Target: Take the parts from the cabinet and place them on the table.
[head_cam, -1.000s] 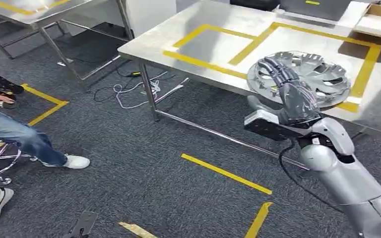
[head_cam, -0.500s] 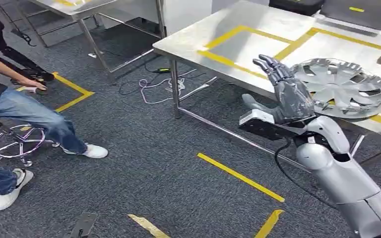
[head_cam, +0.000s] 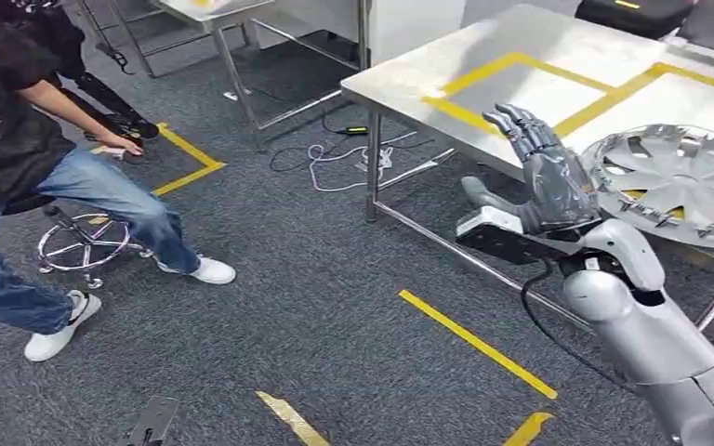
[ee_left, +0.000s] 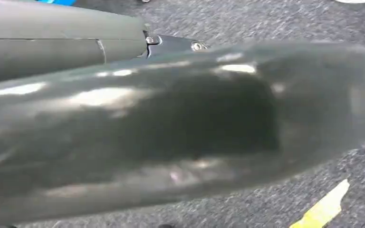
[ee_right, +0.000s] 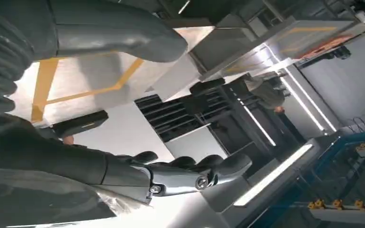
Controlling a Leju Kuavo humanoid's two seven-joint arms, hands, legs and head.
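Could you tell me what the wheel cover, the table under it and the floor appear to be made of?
The wheel cover looks like silver-painted moulded plastic, judging by its thin spokes and soft sheen, though metal cannot be ruled out. The table seems to be brushed stainless steel: dull grey reflective top, shiny tubular legs, yellow tape lines. The floor appears to be dark grey short-pile carpet with a speckled texture.
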